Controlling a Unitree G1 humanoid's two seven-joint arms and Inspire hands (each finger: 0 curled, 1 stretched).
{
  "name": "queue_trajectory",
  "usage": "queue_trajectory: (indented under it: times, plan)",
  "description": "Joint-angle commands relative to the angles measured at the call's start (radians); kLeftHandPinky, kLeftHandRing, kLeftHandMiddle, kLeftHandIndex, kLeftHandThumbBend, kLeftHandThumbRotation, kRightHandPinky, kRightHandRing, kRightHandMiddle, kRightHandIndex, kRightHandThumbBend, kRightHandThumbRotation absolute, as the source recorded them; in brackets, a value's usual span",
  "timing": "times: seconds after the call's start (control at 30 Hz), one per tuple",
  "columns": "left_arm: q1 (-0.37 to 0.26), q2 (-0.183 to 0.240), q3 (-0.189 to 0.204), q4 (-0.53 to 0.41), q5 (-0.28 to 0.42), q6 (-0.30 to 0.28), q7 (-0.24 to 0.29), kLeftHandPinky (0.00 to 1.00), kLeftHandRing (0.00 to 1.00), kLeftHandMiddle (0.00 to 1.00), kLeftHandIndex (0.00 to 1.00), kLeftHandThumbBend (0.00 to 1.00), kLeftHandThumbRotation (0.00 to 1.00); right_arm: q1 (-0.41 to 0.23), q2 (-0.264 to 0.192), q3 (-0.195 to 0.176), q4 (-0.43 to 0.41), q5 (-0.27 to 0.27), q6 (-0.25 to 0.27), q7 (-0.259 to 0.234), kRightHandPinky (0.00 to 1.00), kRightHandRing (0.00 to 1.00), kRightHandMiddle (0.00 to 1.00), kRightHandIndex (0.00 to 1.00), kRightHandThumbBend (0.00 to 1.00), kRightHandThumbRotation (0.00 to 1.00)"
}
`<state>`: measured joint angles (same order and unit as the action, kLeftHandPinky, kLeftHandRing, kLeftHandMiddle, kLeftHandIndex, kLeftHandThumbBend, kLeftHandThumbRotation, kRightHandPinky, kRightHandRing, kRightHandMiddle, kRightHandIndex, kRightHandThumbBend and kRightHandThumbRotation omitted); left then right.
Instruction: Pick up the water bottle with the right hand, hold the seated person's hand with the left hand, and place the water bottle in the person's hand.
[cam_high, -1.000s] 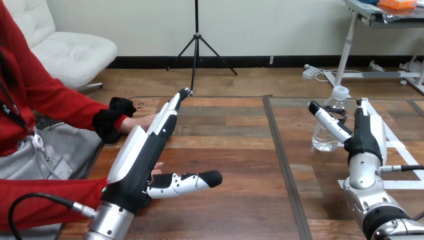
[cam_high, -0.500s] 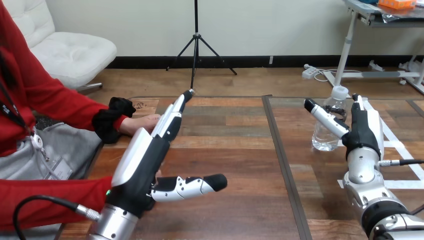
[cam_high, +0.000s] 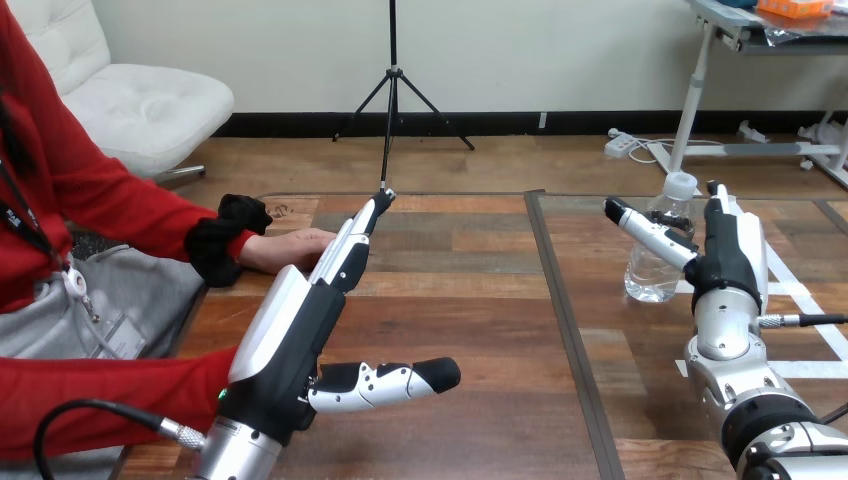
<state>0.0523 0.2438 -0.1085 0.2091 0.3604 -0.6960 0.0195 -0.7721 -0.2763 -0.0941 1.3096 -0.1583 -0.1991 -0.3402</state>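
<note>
A clear water bottle (cam_high: 655, 255) with a white cap stands upright on the table's right half. My right hand (cam_high: 728, 250) is just to its right, edge up, fingers straight and thumb stretched out in front of the bottle, not closed round it. My left hand (cam_high: 310, 315) hovers over the table's left half with fingers straight and thumb pointing right. The person's hand (cam_high: 290, 247) rests flat on the table at the left, beside my left fingers and partly behind them; I cannot tell whether they touch.
The wooden table (cam_high: 460, 300) has a dark seam running front to back at its middle. White tape strips (cam_high: 800, 295) lie on its right part. The person's other red sleeve (cam_high: 110, 400) lies along the near left edge.
My left hand has shifted right, uncovering more of the person's hand. My right hand has edged a little farther in beside the bottle. The bottle has not moved.
</note>
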Motion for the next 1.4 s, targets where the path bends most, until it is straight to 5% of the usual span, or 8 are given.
queue_trajectory:
  times: [0.0, 0.07, 0.13, 0.3, 0.5, 0.63, 0.77, 1.37]
  plan:
    - [-0.028, -0.013, -0.012, -0.042, -0.019, -0.035, 0.007, 1.0, 1.0, 1.0, 1.0, 1.0, 0.68, -0.097, 0.008, -0.013, 0.005, 0.007, -0.004, -0.044, 0.71, 0.85, 0.86, 0.98, 1.0, 0.36]
    - [-0.027, -0.015, -0.014, -0.042, -0.021, -0.038, 0.005, 1.0, 1.0, 1.0, 1.0, 1.0, 0.68, -0.097, 0.011, -0.018, 0.005, 0.011, -0.005, -0.051, 0.45, 0.54, 0.57, 0.95, 1.0, 0.31]
    - [-0.027, -0.019, -0.017, -0.039, -0.021, -0.048, 0.006, 1.0, 1.0, 1.0, 1.0, 1.0, 0.68, -0.097, 0.013, -0.021, 0.006, 0.014, -0.014, -0.05, 0.33, 0.4, 0.44, 0.93, 1.0, 0.27]
    - [-0.022, -0.029, -0.024, -0.04, -0.029, -0.062, 0.003, 1.0, 1.0, 1.0, 1.0, 1.0, 0.67, -0.101, 0.013, -0.01, 0.01, 0.001, -0.01, -0.072, 0.16, 0.2, 0.29, 0.88, 1.0, 0.19]
    - [-0.012, -0.038, -0.036, -0.051, -0.045, -0.071, -0.003, 1.0, 1.0, 1.0, 1.0, 1.0, 0.66, -0.106, 0.014, -0.008, 0.013, -0.004, -0.011, -0.089, 0.24, 0.36, 0.51, 0.81, 1.0, 0.1]
    - [-0.008, -0.041, -0.041, -0.057, -0.048, -0.08, -0.002, 1.0, 1.0, 1.0, 1.0, 1.0, 0.66, -0.108, 0.015, -0.015, 0.014, 0.004, -0.015, -0.089, 0.42, 0.55, 0.64, 0.76, 1.0, 0.04]
    - [-0.003, -0.042, -0.045, -0.061, -0.058, -0.091, -0.007, 1.0, 1.0, 1.0, 1.0, 1.0, 0.66, -0.108, 0.017, -0.02, 0.014, 0.008, -0.02, -0.1, 0.49, 0.61, 0.67, 0.72, 1.0, 0.02]
    - [0.0, -0.042, -0.044, -0.065, -0.114, -0.11, -0.053, 1.0, 1.0, 1.0, 1.0, 1.0, 0.64, -0.113, 0.025, -0.046, 0.013, 0.024, -0.03, -0.14, 0.48, 0.55, 0.59, 0.59, 0.97, 0.0]
